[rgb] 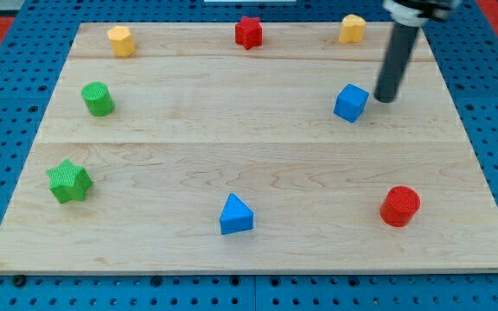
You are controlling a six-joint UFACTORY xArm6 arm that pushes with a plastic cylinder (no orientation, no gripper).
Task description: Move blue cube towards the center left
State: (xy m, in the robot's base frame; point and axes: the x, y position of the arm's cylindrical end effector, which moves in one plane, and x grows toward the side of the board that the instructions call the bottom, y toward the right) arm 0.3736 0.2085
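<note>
The blue cube (351, 103) sits on the wooden board (249, 147) at the view's upper right. My tip (386, 98) is on the board just to the right of the blue cube, very close to its right face, perhaps touching. The dark rod rises from there toward the view's top right corner.
A yellow block (351, 28) lies above the cube, a red star (248, 32) at top centre, a yellow block (121, 41) at top left. A green cylinder (98, 98) and a green star (68, 181) are at the left. A blue triangular block (236, 215) is at bottom centre and a red cylinder (399, 206) at bottom right.
</note>
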